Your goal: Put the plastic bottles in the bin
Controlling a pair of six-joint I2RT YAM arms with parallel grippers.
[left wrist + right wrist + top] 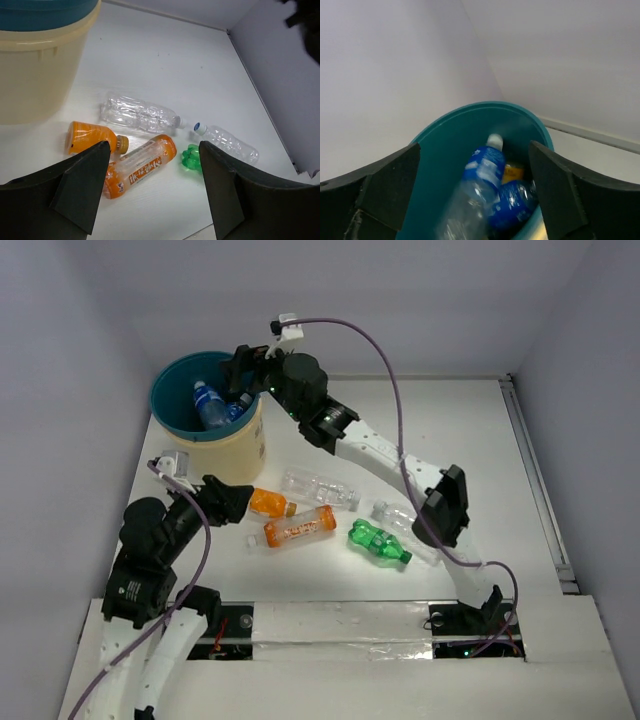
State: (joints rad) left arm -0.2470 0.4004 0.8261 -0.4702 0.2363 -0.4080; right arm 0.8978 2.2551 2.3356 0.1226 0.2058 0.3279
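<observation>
The bin (175,380), teal inside with a cream wall (35,75), stands at the back left and holds two blue-labelled bottles (208,405) (485,175). My right gripper (240,372) is open and empty above the bin's right rim. On the table lie two orange bottles (268,503) (300,528), two clear bottles (318,488) (400,523) and a green bottle (379,543). My left gripper (235,502) is open and empty, just left of the orange bottles (92,137) (140,165).
White walls enclose the table on the left, back and right. The table's near edge with the arm bases (330,625) runs along the bottom. The right arm (400,465) stretches diagonally over the table behind the bottles.
</observation>
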